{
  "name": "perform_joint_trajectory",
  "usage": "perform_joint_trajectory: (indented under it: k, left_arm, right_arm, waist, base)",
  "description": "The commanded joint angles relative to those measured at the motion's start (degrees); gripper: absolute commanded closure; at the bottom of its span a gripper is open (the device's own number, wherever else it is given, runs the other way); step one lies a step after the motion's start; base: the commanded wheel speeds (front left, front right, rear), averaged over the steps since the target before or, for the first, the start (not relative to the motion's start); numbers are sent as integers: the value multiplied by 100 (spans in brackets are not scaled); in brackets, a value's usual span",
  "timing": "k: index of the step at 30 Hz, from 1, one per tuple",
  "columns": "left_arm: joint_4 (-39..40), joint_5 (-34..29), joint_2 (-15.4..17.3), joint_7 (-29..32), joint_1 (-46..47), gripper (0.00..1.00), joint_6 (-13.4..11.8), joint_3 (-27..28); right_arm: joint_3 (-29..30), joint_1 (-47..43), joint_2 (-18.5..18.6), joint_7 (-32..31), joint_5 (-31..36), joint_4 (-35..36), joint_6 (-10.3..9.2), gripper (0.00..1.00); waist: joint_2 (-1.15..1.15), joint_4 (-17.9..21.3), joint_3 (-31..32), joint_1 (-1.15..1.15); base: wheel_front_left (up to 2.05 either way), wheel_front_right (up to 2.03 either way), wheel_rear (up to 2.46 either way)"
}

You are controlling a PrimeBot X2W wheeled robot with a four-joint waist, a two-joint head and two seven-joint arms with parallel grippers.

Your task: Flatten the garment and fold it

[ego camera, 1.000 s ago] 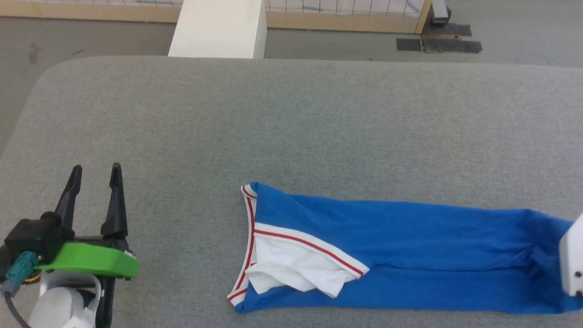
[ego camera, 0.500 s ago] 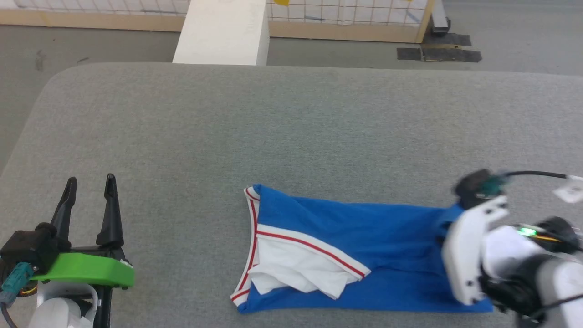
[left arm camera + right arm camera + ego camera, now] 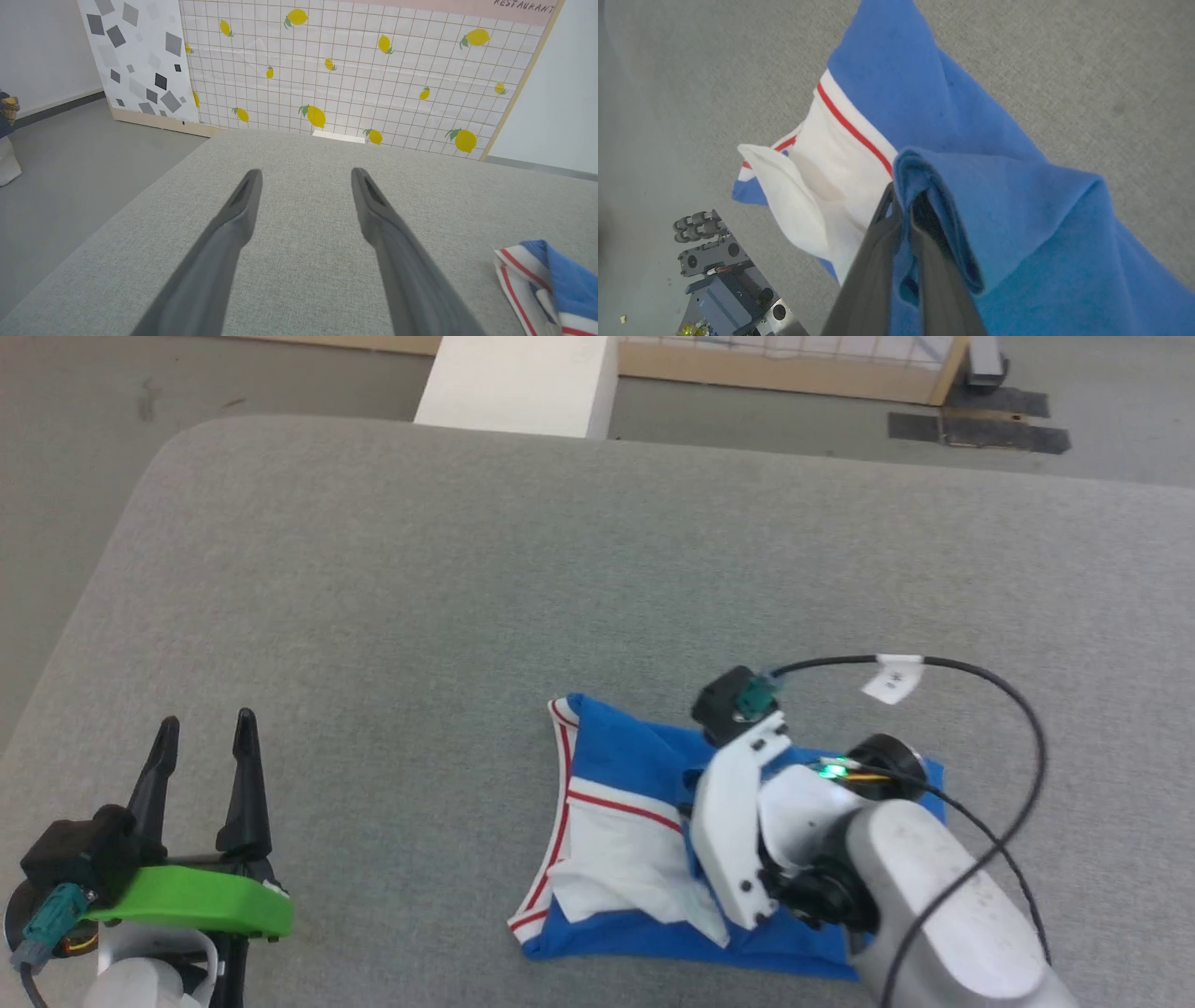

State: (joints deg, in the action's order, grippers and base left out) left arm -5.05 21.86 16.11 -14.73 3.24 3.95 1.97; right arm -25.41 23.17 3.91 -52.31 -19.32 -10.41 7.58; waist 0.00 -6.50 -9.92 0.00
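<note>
R hand (image 3: 902, 203) grips garment (image 3: 1017, 242) edge, prob. lifted.

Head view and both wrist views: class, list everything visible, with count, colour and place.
garment: one, royal blue with white sleeve and red-white trim, on the table, near right
table: one, grey fabric, under the garment
block: one, white, beyond the table's far edge
wall panel: one, white grid with yellow lemons, behind the table
floor mats: several, dark, far right floor
left gripper: one, dark fingers, open over bare table, near left
right gripper: one, dark fingers, shut on a blue fold of the garment
</note>
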Motion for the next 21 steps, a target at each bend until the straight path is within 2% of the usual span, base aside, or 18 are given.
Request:
perform_joint_trajectory:
  k: [1, 6, 13, 14, 15, 21]
  left_arm:
    - [-26, 41, -26, -15, 20, 0, 11, -23]
    - [-109, 72, -51, -16, 85, 0, 29, -80]
    - [-203, 109, -69, -18, 110, 0, 53, -130]
    - [-217, 112, -69, -18, 114, 0, 56, -137]
    - [-229, 118, -69, -18, 117, 0, 60, -143]
    - [-280, 125, -31, -19, 160, 0, 73, -174]
  right_arm:
    - [-128, 178, -44, 109, -52, -198, -9, 100]
    - [-528, 512, -97, 477, -296, -868, -9, 100]
    - [-1088, 764, -101, 936, -727, -1446, -9, 99]
    - [-1197, 810, -101, 1026, -812, -1479, -9, 27]
    - [-1272, 847, -101, 1129, -914, -1476, -9, 0]
    - [-2051, 1248, -102, 1816, -1545, -1187, -9, 0]
  waist:
    - [0, -114, -81, 0]
    - [0, -231, -125, 0]
    - [0, -283, -137, 0]
    - [0, -283, -132, 0]
    - [0, -278, -126, 0]
    - [0, -198, -57, 0]
  base:
    - [0, 0, 0]
    - [0, 0, 0]
    - [0, 0, 0]
    - [0, 0, 0]
    - [0, 0, 0]
    - [0, 0, 0]
